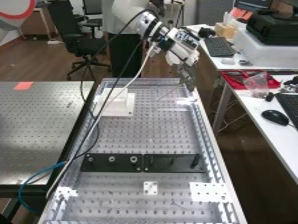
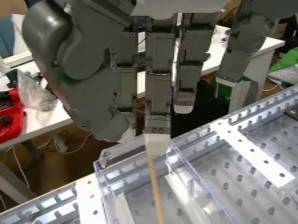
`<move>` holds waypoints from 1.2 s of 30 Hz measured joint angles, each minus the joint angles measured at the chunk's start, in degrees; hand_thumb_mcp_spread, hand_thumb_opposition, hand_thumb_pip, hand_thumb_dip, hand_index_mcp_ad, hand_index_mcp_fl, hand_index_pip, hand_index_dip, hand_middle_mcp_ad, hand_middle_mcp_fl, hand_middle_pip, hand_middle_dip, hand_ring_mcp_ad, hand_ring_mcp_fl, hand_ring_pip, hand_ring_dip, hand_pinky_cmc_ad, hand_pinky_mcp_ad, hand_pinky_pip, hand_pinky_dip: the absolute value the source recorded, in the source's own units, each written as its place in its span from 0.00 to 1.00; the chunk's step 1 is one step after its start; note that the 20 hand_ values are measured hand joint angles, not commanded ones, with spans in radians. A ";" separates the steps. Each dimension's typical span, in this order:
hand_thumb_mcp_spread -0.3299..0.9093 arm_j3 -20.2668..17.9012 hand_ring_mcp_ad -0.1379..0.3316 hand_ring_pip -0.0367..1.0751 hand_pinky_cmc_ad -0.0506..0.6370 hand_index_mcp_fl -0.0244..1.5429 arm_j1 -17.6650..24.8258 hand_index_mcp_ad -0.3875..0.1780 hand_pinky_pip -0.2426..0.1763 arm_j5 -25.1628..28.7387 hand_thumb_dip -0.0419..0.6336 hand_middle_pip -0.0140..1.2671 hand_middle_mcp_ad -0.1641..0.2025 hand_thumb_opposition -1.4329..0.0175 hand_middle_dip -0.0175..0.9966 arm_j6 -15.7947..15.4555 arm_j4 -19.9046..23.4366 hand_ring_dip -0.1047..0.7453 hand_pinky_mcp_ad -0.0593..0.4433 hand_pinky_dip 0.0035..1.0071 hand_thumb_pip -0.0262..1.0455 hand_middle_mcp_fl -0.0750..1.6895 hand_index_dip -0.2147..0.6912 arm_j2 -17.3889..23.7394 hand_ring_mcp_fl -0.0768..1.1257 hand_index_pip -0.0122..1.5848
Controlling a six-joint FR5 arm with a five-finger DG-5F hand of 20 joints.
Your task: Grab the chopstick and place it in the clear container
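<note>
A white block sits on the holey metal surface, a long black bar lies across that too, a black chair stands on the floor behind, and a black mouse is near a keyboard on the white table.

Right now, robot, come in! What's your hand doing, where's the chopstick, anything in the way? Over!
Hand pinching chopstick near one end. Chopstick slanting down at clear container; inside or above, can't tell. Container's wall close by, might get bumped.
</note>
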 joint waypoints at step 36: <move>0.50 -30.58 0.50 0.14 0.65 0.23 -2.86 0.54 0.32 -2.53 0.33 0.09 0.56 0.49 0.53 -10.75 28.91 0.61 0.74 0.69 0.49 0.27 0.49 25.03 0.13 0.05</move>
